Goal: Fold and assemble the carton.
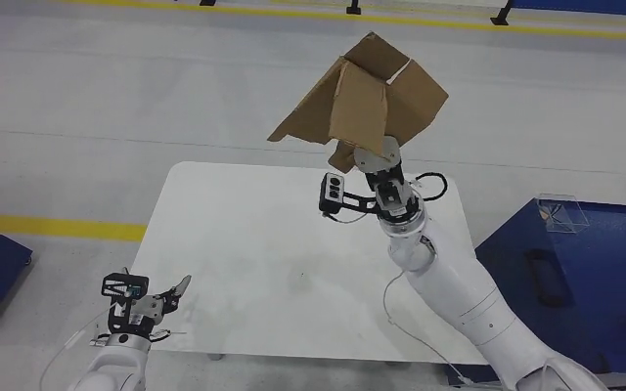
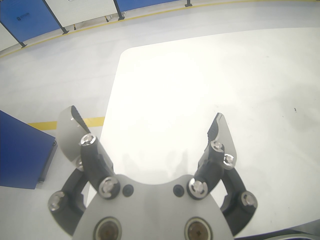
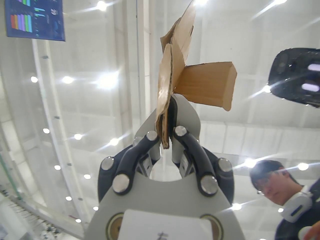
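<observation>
So we honestly weren't far along at this point. Our right pincer [image 3: 168, 116] was clenched on one edge of the cardboard carton [image 1: 362, 103], holding it up in the air above the far right part of the white worktop [image 1: 254, 244], clear of the surface. The carton looked only partly opened out, with flaps sticking out at odd angles and nothing squared up or closed as far as we could see. Our left pincer [image 2: 145, 112] was released, jaws wide apart and holding nothing, over the near left corner. We reckoned pretty much all the folding was left to do.
</observation>
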Controlling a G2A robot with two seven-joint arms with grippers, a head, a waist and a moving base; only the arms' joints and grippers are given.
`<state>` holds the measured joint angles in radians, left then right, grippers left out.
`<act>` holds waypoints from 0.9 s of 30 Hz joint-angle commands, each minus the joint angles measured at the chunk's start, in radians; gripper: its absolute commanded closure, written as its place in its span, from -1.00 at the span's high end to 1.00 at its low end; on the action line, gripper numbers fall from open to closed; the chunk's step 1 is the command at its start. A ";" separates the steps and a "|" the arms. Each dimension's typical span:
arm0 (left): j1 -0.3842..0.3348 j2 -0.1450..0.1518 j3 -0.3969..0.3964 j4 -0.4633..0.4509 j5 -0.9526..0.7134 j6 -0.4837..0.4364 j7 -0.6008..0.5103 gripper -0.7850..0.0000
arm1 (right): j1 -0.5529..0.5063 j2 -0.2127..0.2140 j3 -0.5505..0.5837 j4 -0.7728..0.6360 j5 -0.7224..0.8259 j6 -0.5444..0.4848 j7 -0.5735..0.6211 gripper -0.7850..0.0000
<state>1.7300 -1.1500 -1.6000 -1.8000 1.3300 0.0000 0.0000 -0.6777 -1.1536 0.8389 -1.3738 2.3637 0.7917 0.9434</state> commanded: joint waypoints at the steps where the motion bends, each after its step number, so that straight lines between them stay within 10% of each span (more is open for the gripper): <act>1: 0.000 0.000 0.000 0.000 0.000 0.000 0.000 1.00 | 0.021 -0.003 0.037 -0.002 -0.263 -0.116 0.129 -1.00; 11: 0.000 0.000 0.000 0.000 0.000 0.000 0.000 1.00 | 0.149 0.007 0.187 0.087 -0.972 -0.707 0.593 -1.00; 16: 0.000 0.000 0.000 0.000 0.000 0.000 0.000 1.00 | 0.154 0.037 0.243 0.063 -1.426 -1.081 0.587 -1.00; 27: 0.000 0.000 0.000 0.000 0.000 0.000 0.000 1.00 | -0.007 0.116 0.208 -0.171 -2.096 -1.449 0.220 -1.00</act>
<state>1.7300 -1.1500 -1.6000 -1.8000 1.3300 0.0000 0.0000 -0.6817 -1.0448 1.0608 -1.5455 0.2906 -0.6405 1.1802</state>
